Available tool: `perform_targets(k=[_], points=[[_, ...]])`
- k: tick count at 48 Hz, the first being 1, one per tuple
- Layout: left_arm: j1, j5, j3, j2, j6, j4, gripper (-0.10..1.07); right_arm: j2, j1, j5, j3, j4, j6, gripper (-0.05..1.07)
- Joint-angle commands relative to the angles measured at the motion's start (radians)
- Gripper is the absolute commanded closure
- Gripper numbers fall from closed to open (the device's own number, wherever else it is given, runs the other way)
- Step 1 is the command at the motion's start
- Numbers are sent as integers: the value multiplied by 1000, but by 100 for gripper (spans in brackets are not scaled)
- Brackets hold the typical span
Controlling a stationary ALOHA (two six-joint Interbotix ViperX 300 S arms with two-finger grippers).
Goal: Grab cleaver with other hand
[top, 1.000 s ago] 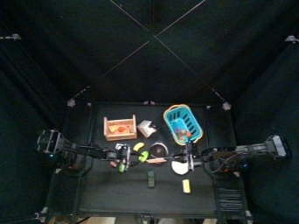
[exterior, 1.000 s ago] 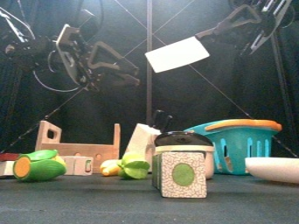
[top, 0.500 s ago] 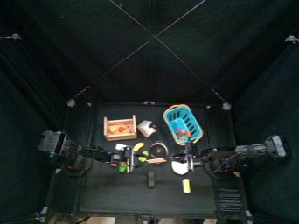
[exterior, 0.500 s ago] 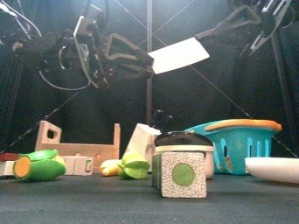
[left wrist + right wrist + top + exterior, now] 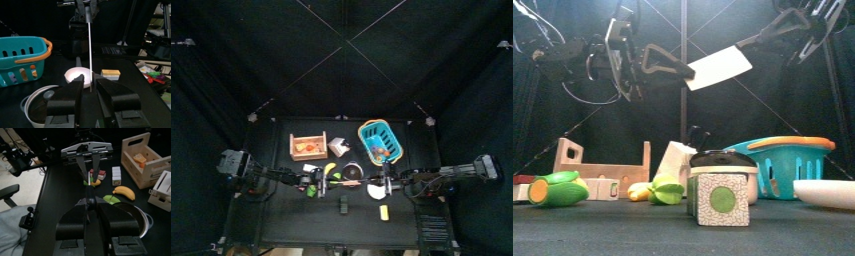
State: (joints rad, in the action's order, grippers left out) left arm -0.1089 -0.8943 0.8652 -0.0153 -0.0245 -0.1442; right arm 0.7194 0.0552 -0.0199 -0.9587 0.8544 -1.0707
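The left pincer (image 5: 671,67) hung high above the surface (image 5: 593,232), its jaws spread apart, and their tips reached the left edge of the cleaver (image 5: 722,68), whose thin blade stood edge-on between them in the left wrist view. The right pincer (image 5: 776,32) was clamped on the cleaver's handle at the upper right. There was open air under the blade; a crate (image 5: 604,167), a carton (image 5: 719,197) and a teal basket (image 5: 780,160) stood far below.
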Motion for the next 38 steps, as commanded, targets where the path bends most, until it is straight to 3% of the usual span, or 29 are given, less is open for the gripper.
perform_targets(k=[1,12,29,38], points=[[2,-11,-25,6,-2,2,42,2,-3,8,12,-2,0,57],[2,-12,-20,8,-3,3,54,-26,-3,8,2,-11,-8,56],[2,-11,-5,17,-2,2,56,-46,-3,3,5,-34,-8,55],[2,-11,8,25,-2,2,56,-35,-2,2,-2,-40,-8,42]])
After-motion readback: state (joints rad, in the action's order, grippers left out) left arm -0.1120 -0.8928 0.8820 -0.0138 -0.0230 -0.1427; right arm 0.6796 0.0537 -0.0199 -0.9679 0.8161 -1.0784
